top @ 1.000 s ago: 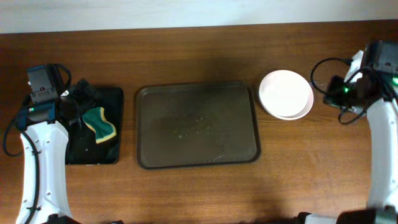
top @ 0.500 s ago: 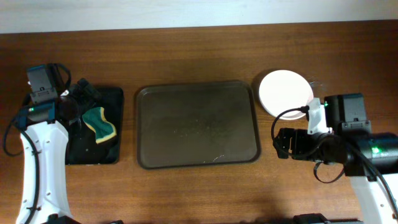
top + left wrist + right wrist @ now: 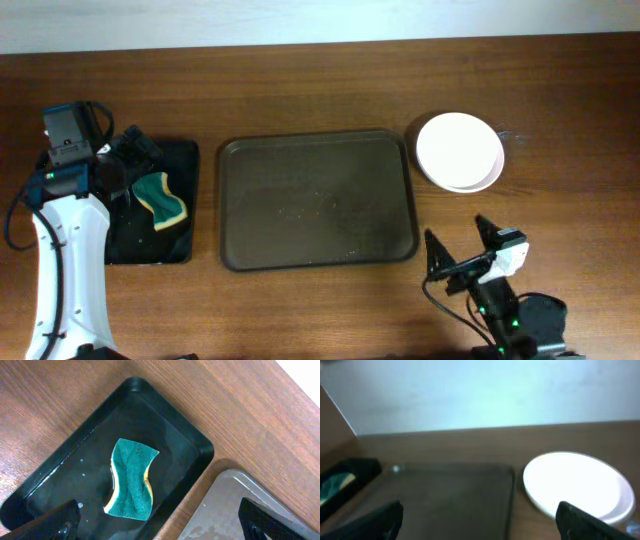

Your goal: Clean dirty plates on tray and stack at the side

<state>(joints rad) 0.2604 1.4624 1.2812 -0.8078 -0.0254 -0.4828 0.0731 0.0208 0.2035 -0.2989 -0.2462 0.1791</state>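
The brown tray (image 3: 318, 200) lies in the middle of the table with nothing on it except faint wet marks. To its right, off the tray, the white plates (image 3: 459, 151) sit stacked on the wood. My right gripper (image 3: 458, 245) hovers open near the table's front edge, below the plates, holding nothing. Its wrist view looks over the tray (image 3: 450, 495) towards the plates (image 3: 577, 485), with nothing at the gripper (image 3: 477, 525). My left gripper (image 3: 128, 165) stays open and empty above the black tray; in its wrist view the gripper (image 3: 160, 527) spans from black tray to brown tray (image 3: 235, 510).
A narrow black tray (image 3: 185, 160) at the left holds a green and yellow sponge (image 3: 160, 198), also seen from the left wrist as the sponge (image 3: 131, 480) in the black tray (image 3: 65, 475). A pale wall runs behind the table's far edge.
My right arm has swung from the far right beside the plates down to the table's front edge, and its gripper now stands open. The left arm has not moved.
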